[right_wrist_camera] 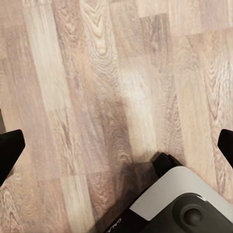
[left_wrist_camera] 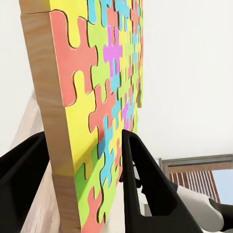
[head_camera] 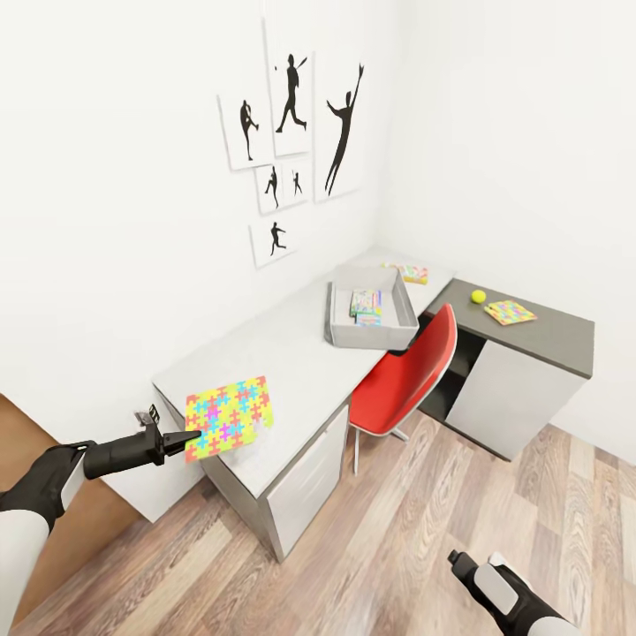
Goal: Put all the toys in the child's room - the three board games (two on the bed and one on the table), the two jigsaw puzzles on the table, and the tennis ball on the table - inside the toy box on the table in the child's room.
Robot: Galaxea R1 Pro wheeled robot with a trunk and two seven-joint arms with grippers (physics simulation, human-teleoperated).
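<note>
Pinched between the two black fingers of the left gripper: one jigsaw puzzle, a bright board of interlocking pieces on a wooden backing, gripped at one edge and held in the air over the near end of the table. Seen edge-on in the left wrist view, with one finger on each face.

Spread wide at the right gripper, fingertips at opposite edges of the right wrist view, nothing between them, wood floor beneath. Low at the corner of the head view, the right arm over the same floor.

Farther out on the table, one grey toy box, open-topped, with colourful flat items inside (possibly two board games stacked or side by side, too small to count surely). Just behind the box, one more colourful flat box, likely a board game, lying on the table near the wall.

On the darker side section of the table: one yellow-green tennis ball and, just beside it, a second jigsaw puzzle lying flat.

Counted in all: two puzzles, one ball, one toy box.

Tucked against the table in front of the box, one red chair. On the wall above, six black-silhouette athlete pictures.
</note>
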